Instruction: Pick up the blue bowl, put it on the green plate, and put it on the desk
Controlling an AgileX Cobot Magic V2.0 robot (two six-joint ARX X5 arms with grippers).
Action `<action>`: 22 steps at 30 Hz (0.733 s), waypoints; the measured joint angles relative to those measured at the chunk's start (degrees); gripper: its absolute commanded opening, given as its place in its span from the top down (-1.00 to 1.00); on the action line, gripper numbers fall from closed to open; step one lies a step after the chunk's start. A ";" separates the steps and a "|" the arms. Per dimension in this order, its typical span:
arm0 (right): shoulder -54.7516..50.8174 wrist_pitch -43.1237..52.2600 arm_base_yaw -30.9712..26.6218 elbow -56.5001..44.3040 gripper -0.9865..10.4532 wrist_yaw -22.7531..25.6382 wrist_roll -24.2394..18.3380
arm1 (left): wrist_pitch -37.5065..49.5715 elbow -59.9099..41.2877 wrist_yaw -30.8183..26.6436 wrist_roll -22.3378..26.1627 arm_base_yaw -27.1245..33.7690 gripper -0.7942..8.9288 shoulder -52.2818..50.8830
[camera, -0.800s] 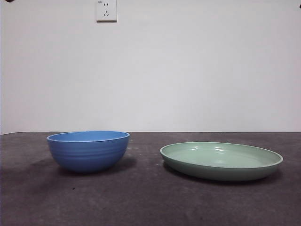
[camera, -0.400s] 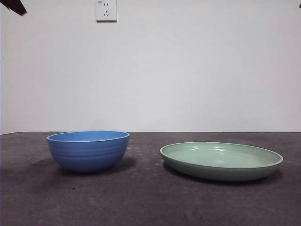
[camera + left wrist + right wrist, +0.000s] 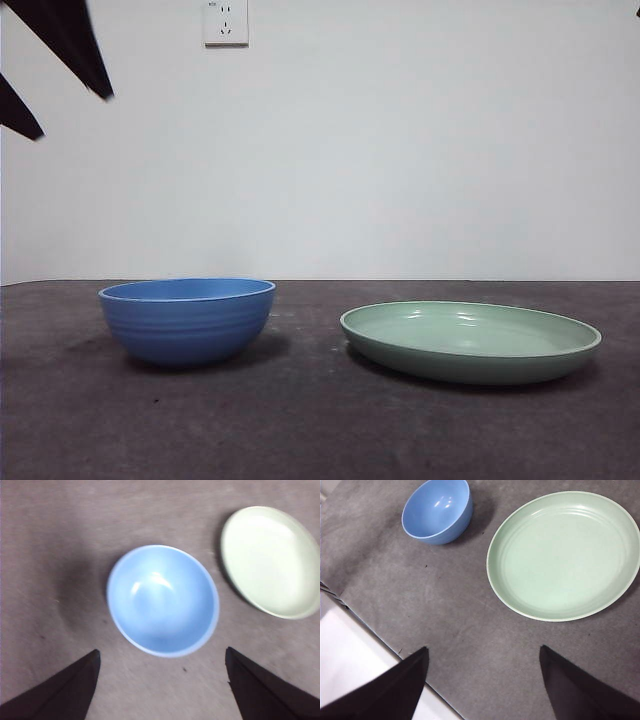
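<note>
We hold our left tool (image 3: 160, 680) wide open above the blue bowl (image 3: 162, 600); next we must lower and grip its rim.

Both grippers carry plain black fingers (image 3: 65, 692), flat and tapering to sharp wedge points (matte, unmarked); the right pair (image 3: 390, 690) looks identical.

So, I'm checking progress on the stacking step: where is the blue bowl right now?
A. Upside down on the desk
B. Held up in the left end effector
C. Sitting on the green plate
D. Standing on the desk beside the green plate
D: the blue bowl stands upright on the desk, apart from the green plate; the left end effector is open above it.
</note>
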 measured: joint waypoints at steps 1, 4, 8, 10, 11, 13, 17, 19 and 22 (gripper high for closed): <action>0.00 0.00 0.00 0.00 0.21 0.00 0.00 | 0.48 0.81 -1.11 0.00 -0.24 0.01 1.68; 0.00 0.02 0.00 0.00 0.21 0.00 0.00 | 2.82 2.71 -4.72 0.02 -0.83 0.01 7.26; 0.00 0.02 0.00 0.00 0.21 0.00 0.00 | 5.09 3.61 -6.51 0.02 -1.29 0.01 13.11; 0.00 0.02 0.00 0.00 0.21 0.00 0.02 | 5.86 3.65 -6.51 0.02 -1.29 0.01 15.89; 0.00 0.02 0.00 0.00 0.21 0.00 0.02 | 6.21 3.65 -6.54 0.02 -1.31 0.01 17.57; 0.00 0.02 0.00 0.00 0.21 0.00 0.00 | 7.89 3.65 -7.48 0.02 -1.53 0.01 21.07; 0.00 0.02 0.00 0.00 0.21 0.00 0.02 | 9.99 3.65 -8.92 0.02 -2.01 0.01 26.08; 0.00 0.02 0.00 0.00 0.21 0.00 0.00 | 10.93 3.65 -8.92 0.04 -2.01 0.01 27.34; 0.00 0.04 0.00 0.00 0.21 0.00 0.02 | 11.37 3.67 -9.03 0.04 -2.01 0.10 29.20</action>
